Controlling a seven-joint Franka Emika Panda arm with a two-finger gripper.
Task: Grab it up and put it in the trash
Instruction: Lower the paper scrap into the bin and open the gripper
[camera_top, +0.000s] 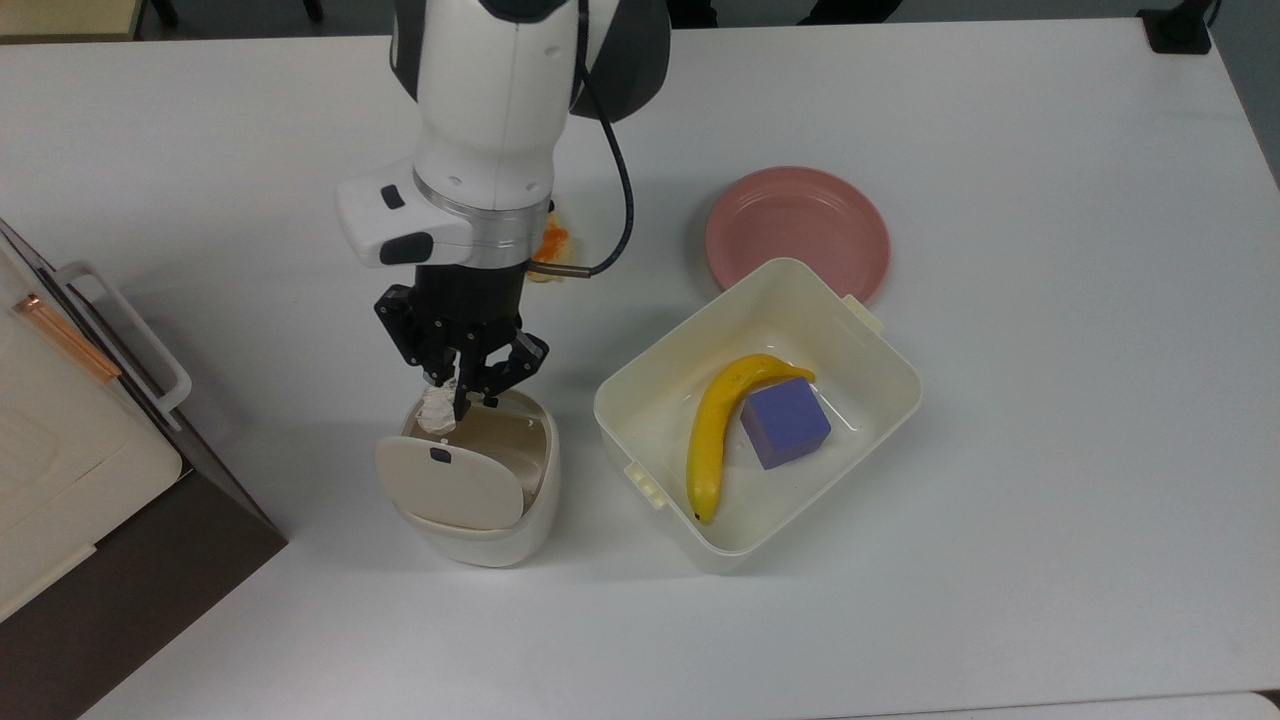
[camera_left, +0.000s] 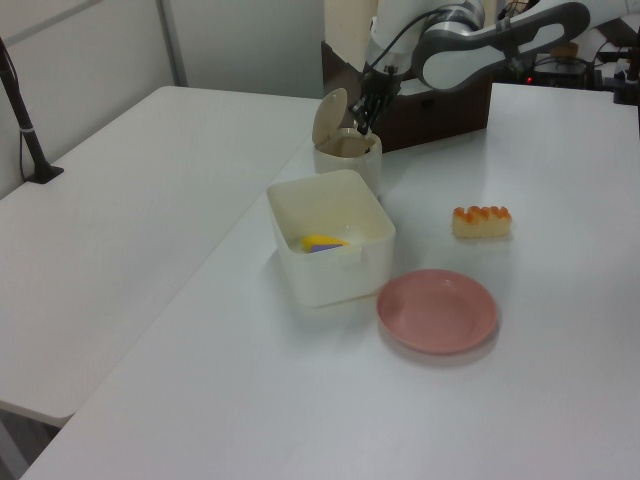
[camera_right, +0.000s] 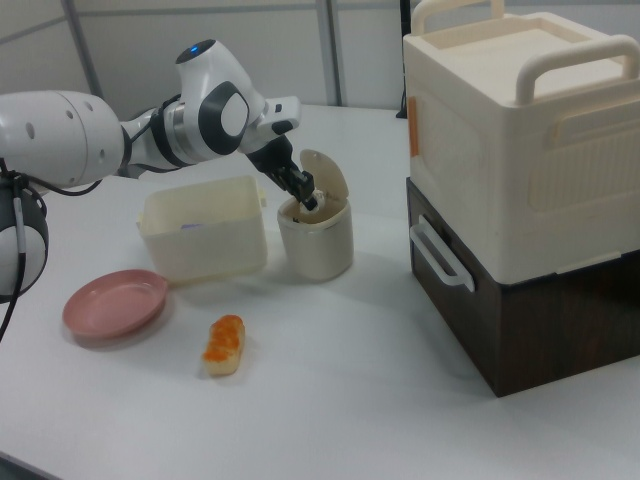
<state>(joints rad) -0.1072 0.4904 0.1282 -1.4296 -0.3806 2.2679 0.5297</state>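
The tiny white crumpled wad (camera_top: 437, 410) is pinched in my gripper (camera_top: 452, 398), which is shut on it. It hangs just over the open mouth of the trash (camera_top: 500, 545), a small cream-beige rounded bin, at the rim on the top view's upper left. The bin's flap lid (camera_top: 450, 485) is swung open. In the left view my gripper (camera_left: 366, 108) points down at the bin (camera_left: 350, 165) beside the raised lid. In the right view my gripper (camera_right: 305, 195) reaches into the bin's (camera_right: 315, 250) opening.
An orange-glazed bread roll (camera_left: 482, 220) lies behind the arm. A cream rectangular tub (camera_top: 650, 370) holding a banana (camera_top: 720, 430) and a purple cube (camera_top: 785, 422) stands right of the bin in the top view, with a pink plate (camera_top: 797, 230) beyond. A big cream-and-brown box (camera_right: 520, 150) stands close by.
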